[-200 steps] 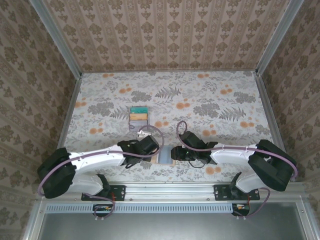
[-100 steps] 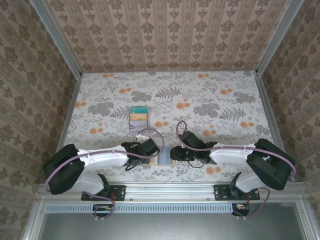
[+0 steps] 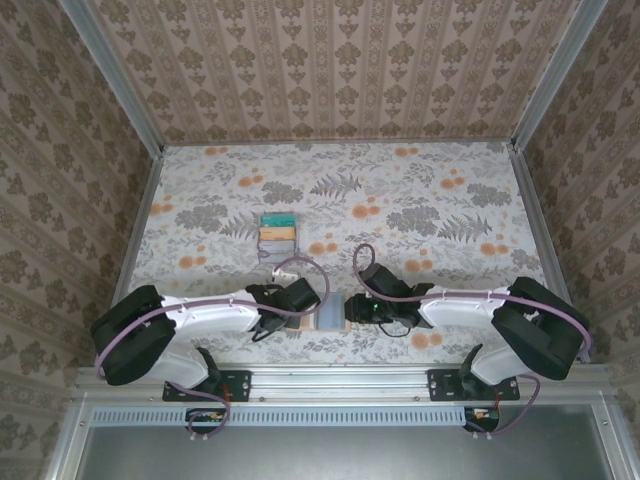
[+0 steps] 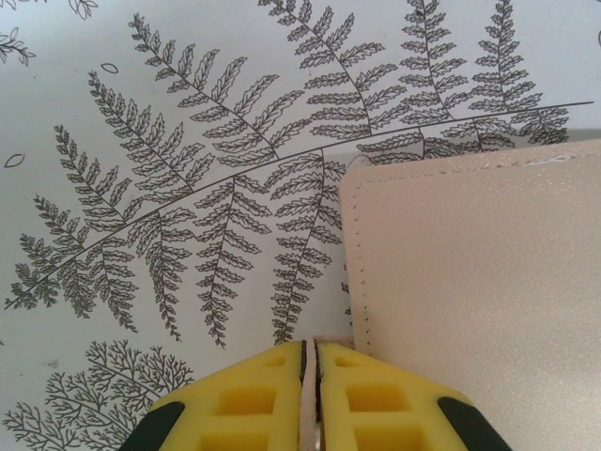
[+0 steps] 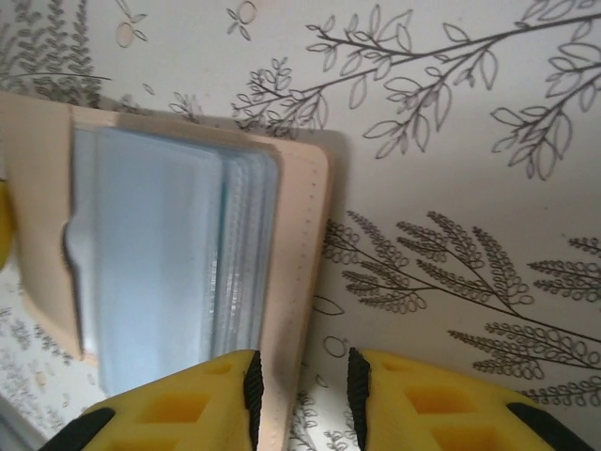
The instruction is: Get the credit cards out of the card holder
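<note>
The card holder (image 3: 326, 313) lies open near the table's front edge, grey-blue inner face up, between both grippers. My left gripper (image 3: 306, 306) is shut on its left edge; in the left wrist view a thin tan strip is pinched between the yellow fingers of the left gripper (image 4: 311, 349), and the holder's tan panel (image 4: 470, 282) spreads to the right. My right gripper (image 5: 302, 376) stands open astride the holder's right tan edge (image 5: 305, 282), which rests against the left pad while the right pad is apart from it. Three credit cards, teal (image 3: 278, 221), yellow (image 3: 277, 234) and grey-lilac (image 3: 275, 247), lie in a column farther back.
The holder's grey-blue pockets (image 5: 160, 254) show layered clear sleeves. The floral tablecloth (image 3: 420, 200) is bare behind and to the right. Patterned walls enclose the table; both arm bases sit on the metal rail (image 3: 330, 382) at the near edge.
The left gripper has closed on the holder's left edge and the left arm has shifted a little to the right. The right gripper's jaws have narrowed slightly.
</note>
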